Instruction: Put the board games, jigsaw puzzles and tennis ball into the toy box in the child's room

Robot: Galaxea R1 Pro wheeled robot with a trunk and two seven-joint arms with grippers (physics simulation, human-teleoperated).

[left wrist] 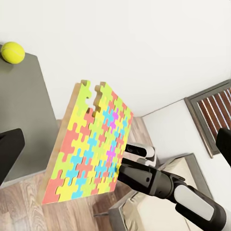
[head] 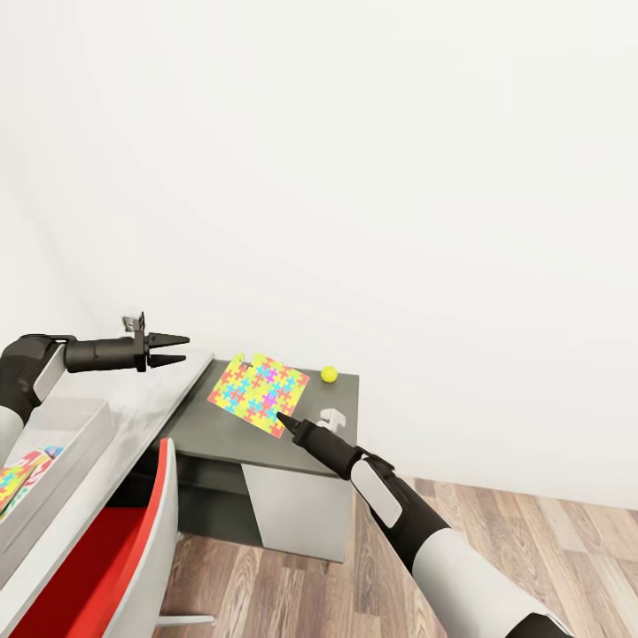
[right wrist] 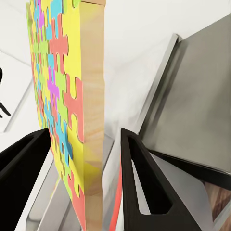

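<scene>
Grey tray (head: 84, 425) sits on the pale desk (head: 164, 394) at far left, a second puzzle (head: 16, 478) inside it. Above the desk edge the left gripper (head: 173, 349) reaches level, released, holding nothing. Over the lower dark section, the right gripper (head: 285, 418), arm stretched forward, grasps a multicoloured puzzle (head: 259, 393) by its edge, lifted and tilted. Right of it a tennis ball (head: 329, 374) rests near the wall.

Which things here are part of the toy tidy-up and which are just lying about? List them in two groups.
Part of the job: jigsaw puzzle held in the right pincer; tennis ball on the dark table section; toy box, already holding another puzzle.

Just about: red chair; small white object on the table.
</scene>
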